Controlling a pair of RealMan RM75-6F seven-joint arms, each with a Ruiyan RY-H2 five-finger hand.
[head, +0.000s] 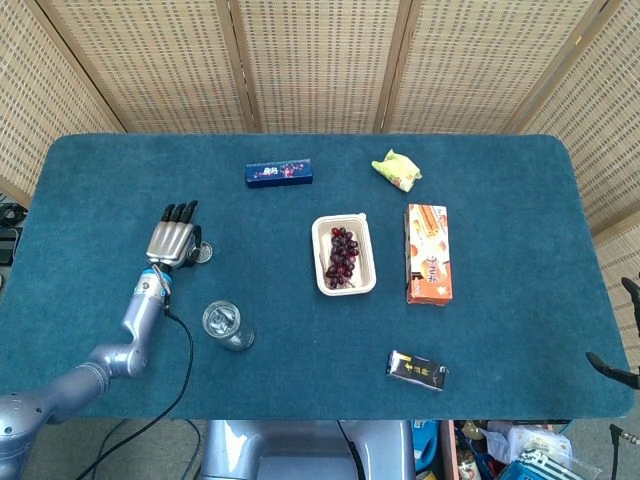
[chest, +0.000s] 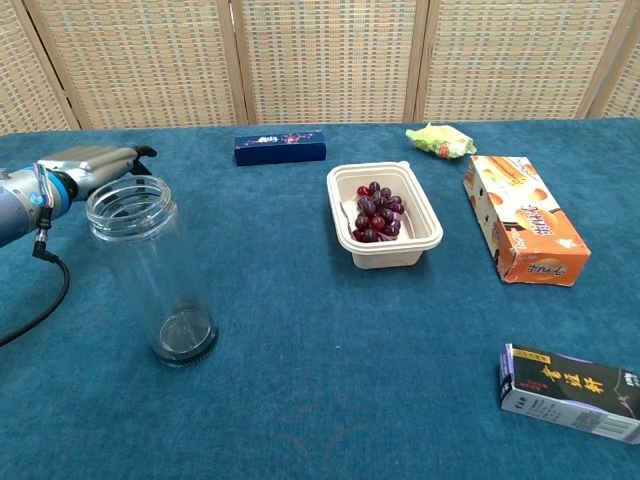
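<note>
The left hand (head: 174, 240) lies palm down low over the blue counter (head: 500, 360), fingers stretched forward and close together, over a small round lid (head: 204, 253) that shows just at its right edge. Whether the fingers touch or pinch the lid cannot be told: the head view shows only part of the lid beside the hand, and in the chest view the jar hides that spot. The hand's grip state is therefore unclear.

A clear glass jar (chest: 153, 270) stands upright and open-mouthed on the counter, near the hand, on the side closer to the robot and slightly to the right of the forearm. In the chest view the left hand (chest: 92, 160) shows just behind the jar's rim.

Further right sit a white tray of dark grapes (head: 343, 254), an orange box (head: 428, 253), a yellow-green packet (head: 396, 169), a dark blue box (head: 279, 173) and a black carton (head: 417, 370). The right hand shows only partly, at the right edge of the head view.
</note>
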